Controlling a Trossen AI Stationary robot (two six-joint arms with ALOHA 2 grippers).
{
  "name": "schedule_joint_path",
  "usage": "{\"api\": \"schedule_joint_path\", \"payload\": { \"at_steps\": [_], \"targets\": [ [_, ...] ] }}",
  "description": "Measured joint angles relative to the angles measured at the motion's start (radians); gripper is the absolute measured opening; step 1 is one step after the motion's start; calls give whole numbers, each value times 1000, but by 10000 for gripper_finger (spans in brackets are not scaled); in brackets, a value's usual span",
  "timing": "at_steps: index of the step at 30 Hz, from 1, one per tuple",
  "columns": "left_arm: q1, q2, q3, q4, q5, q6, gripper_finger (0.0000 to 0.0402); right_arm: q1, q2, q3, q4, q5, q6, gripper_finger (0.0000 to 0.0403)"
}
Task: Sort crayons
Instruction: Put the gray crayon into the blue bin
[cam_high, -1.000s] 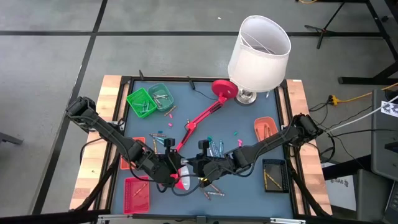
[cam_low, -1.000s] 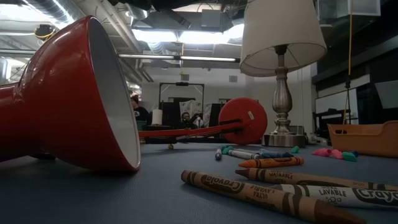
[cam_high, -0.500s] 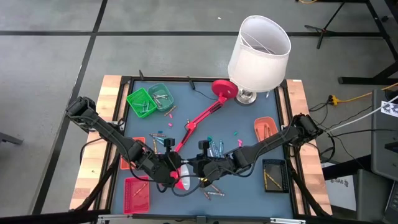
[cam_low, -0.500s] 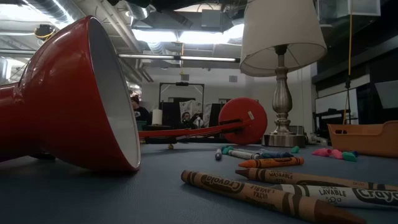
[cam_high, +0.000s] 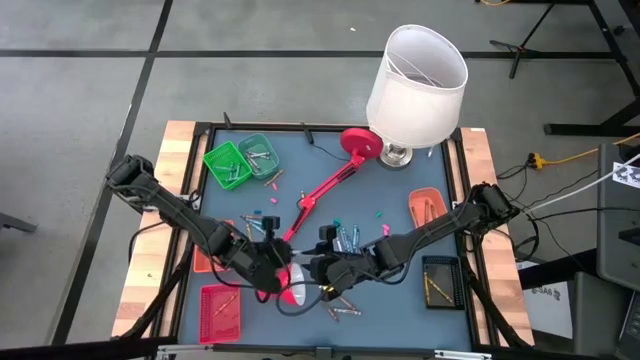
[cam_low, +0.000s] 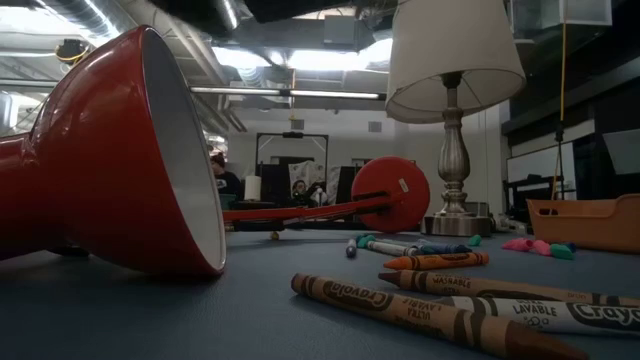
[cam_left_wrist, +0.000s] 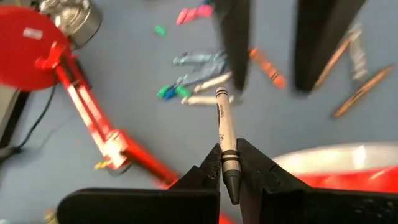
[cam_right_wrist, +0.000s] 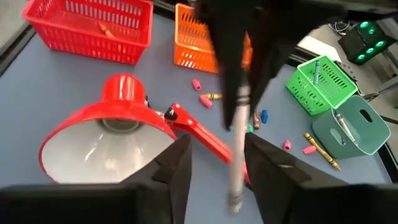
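Crayon (cam_left_wrist: 225, 138): we hold a grey-white crayon pinched between the left gripper's (cam_left_wrist: 227, 163) fingers, above the table near its front edge, at about 6 o'clock on the high view. A second point on it shows from the right wrist (cam_right_wrist: 239, 138).
Long axis: the crayon runs straight out from the left fingers, its free end toward the right gripper (cam_right_wrist: 216, 163); the dark tip sits back in our grip.
Right gripper: its fingers are spread, one each side of the crayon's free end, no longer touching it as far as we can tell. It faces the left gripper just beside it.
Nearer arm: the left arm has the crayon; we judge the right has just handed it over.
Next move: we judge the left must carry the crayon away toward the green and teal bins.
Other crayons: a loose group (cam_high: 345, 238) lies at 12 o'clock from the grippers; more lie at the front (cam_low: 420, 318).
Lamp: the red lamp head (cam_right_wrist: 102, 140) lies on its side under both grippers, its arm (cam_high: 322, 192) running toward 1 o'clock.
Bins: red (cam_right_wrist: 87, 25), orange (cam_right_wrist: 193, 50), green (cam_right_wrist: 323, 78), teal (cam_right_wrist: 354, 130).
Risk: the crayon may drop onto the lamp if released early.
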Motion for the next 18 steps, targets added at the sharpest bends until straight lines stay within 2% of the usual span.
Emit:
{"api": "schedule_joint_path", "payload": {
  "at_steps": [4,10,18],
  "targets": [
    [43,0,0,-157,0,0,11,0,0,0,-97,-9,11,155],
    [140,0,0,-359,-23,1,11,0,0,0,-253,-62,117,156],
    [367,0,0,-551,-90,81,12,0,0,0,-314,-201,208,156]
  ]
}}
